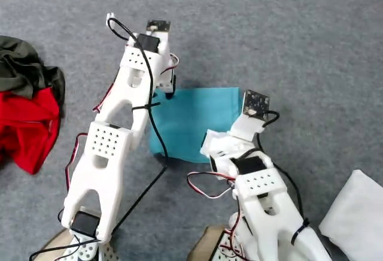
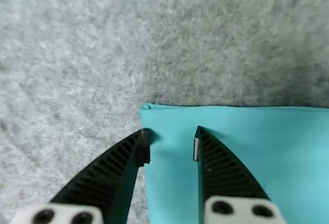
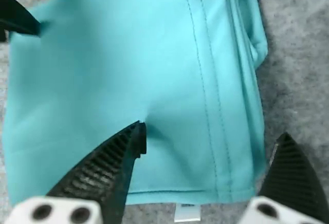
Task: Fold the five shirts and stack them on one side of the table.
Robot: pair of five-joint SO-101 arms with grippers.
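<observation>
Nearest our bases, a white shirt (image 1: 356, 216) is lying at the right edge of the grey table (image 1: 299, 45), well apart from everything else. Just beyond it, we are holding our right gripper (image 3: 211, 134) wide open above the teal shirt (image 1: 197, 120), fingers spread over its stitched hem side and gripping nothing. The teal shirt is lying flat, folded into a rectangle, mid-table between our two arms. Farther on, we are hovering our left gripper (image 2: 171, 144) at that shirt's far left corner, jaws parted, with one fingertip at the cloth's edge and the other over the cloth. Off to the left, a red shirt (image 1: 27, 126) is lying crumpled, and a dark green shirt (image 1: 24, 69) is bunching against its far side.
</observation>
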